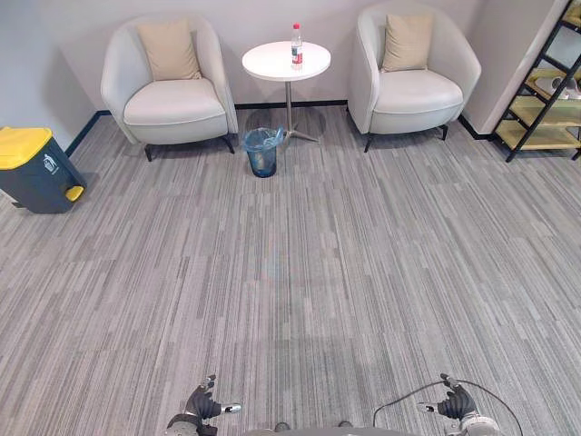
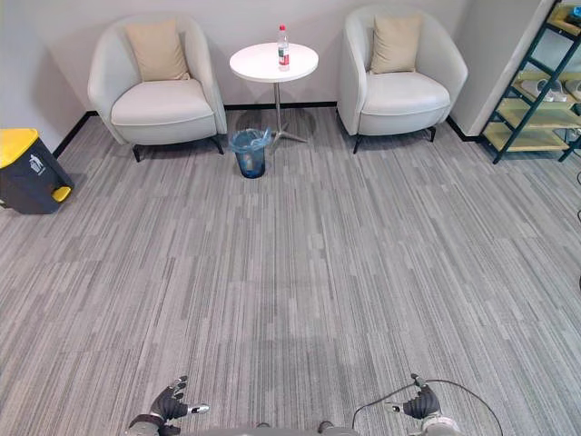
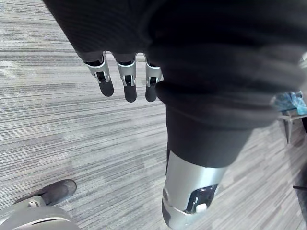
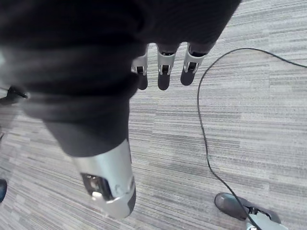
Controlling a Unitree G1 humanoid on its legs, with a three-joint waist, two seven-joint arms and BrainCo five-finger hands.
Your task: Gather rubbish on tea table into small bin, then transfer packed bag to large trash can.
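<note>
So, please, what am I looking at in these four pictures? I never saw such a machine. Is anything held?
It is a humanoid robot in a room with carpet. The two wide pictures come from cameras in its head; the silver shapes at the bottom are its left hand and right hand. The two close pictures come from cameras on its wrists. Both hands are open and hold nothing. Far ahead, a bottle stands on the round tea table, a small bin with a blue bag beside its foot, and a yellow-lidded large trash can at the left.
</note>
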